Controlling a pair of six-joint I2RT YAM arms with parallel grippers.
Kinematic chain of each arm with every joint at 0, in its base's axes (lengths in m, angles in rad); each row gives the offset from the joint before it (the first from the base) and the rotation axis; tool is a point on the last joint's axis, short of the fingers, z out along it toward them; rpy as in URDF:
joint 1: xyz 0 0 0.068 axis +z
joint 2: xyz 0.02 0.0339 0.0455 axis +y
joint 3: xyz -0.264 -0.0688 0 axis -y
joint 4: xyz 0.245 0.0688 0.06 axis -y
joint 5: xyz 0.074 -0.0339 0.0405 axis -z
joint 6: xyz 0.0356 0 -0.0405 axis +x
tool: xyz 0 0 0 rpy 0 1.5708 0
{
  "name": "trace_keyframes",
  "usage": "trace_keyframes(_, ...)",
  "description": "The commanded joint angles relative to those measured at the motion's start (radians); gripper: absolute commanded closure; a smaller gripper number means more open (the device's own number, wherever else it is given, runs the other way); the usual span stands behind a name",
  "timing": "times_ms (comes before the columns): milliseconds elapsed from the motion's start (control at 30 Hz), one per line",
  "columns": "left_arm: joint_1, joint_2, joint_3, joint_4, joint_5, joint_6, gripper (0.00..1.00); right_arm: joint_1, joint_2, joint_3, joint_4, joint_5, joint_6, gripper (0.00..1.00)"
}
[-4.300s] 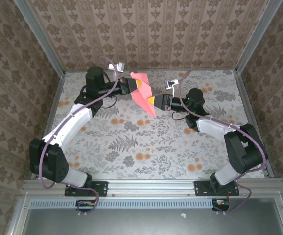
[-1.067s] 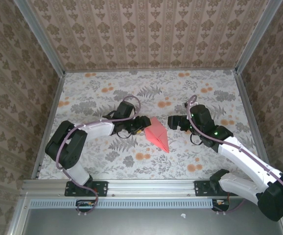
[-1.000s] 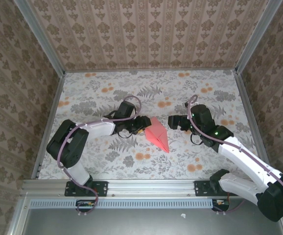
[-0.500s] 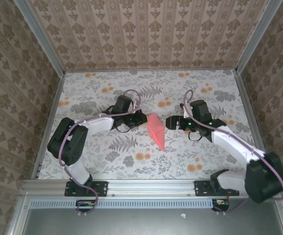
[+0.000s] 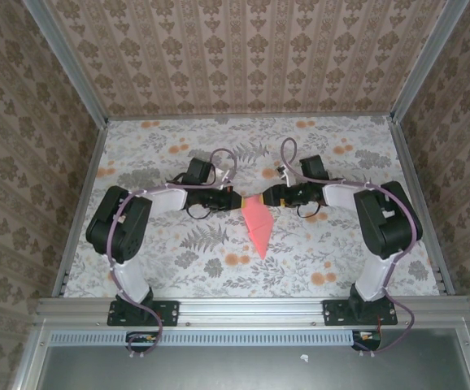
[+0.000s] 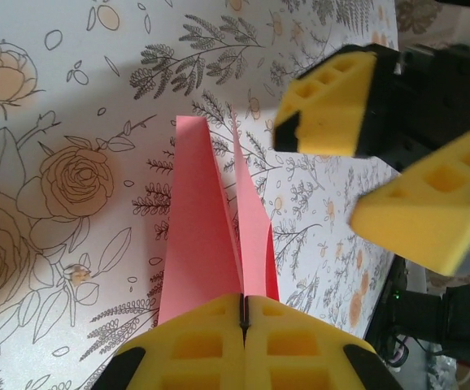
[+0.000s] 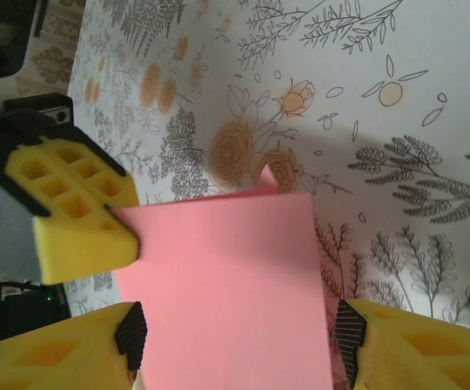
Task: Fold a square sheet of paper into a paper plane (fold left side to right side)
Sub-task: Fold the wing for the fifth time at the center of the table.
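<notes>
The left hand (image 6: 243, 315) is clenched on the wide end of the paper plane (image 6: 196, 244), pinching its folded layers, likely so they cannot spring apart. The right hand (image 5: 276, 197) faces it just across that end with its pads apart on either side of the paper, apparently ready to close. The sharp tip points sideways from both hands over the tabletop (image 5: 178, 244).

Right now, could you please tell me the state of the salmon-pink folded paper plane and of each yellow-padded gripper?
salmon-pink folded paper plane, folded into a slim dart, pinched near its wide end, tip pointing towards the arms' bases.
yellow-padded left gripper, shut on the paper plane.
yellow-padded right gripper, open, fingers apart on either side of the paper, not clamping it.
</notes>
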Motion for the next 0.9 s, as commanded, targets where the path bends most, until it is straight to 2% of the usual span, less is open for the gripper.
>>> trace_keyframes(0, 0.009, 0.018, 0.020, 0.004, 0.060, 0.067, 1.00, -0.006, 0.058, 0.051, 0.014, -0.101, -0.052, 0.36)
trace_keyframes(167, 0.012, 0.027, 0.020, 0.012, 0.066, 0.092, 1.00, -0.012, 0.099, 0.067, -0.020, -0.132, -0.074, 0.39)
trace_keyframes(300, 0.014, 0.044, 0.031, 0.013, 0.073, 0.100, 1.00, -0.012, 0.113, 0.073, -0.025, -0.180, -0.073, 0.47)
trace_keyframes(400, 0.014, 0.054, 0.038, 0.012, 0.071, 0.109, 1.00, -0.019, 0.110, 0.071, -0.054, -0.172, -0.090, 0.58)
trace_keyframes(533, 0.017, 0.065, 0.046, -0.007, 0.062, 0.126, 1.00, -0.036, 0.066, 0.039, -0.038, -0.145, -0.077, 0.65)
trace_keyframes(667, 0.018, 0.081, 0.055, -0.010, 0.059, 0.136, 1.00, -0.033, 0.026, 0.028, -0.063, -0.135, -0.082, 0.85)
trace_keyframes(767, 0.018, 0.075, 0.060, -0.006, 0.062, 0.147, 0.88, -0.033, -0.014, 0.009, -0.081, -0.103, -0.076, 1.00)
trace_keyframes(800, 0.018, 0.068, 0.063, -0.009, 0.059, 0.154, 0.81, -0.033, -0.023, 0.003, -0.085, -0.091, -0.069, 1.00)
trace_keyframes(867, 0.018, 0.051, 0.080, -0.035, 0.052, 0.183, 0.78, -0.026, -0.044, -0.005, -0.107, -0.072, -0.063, 1.00)
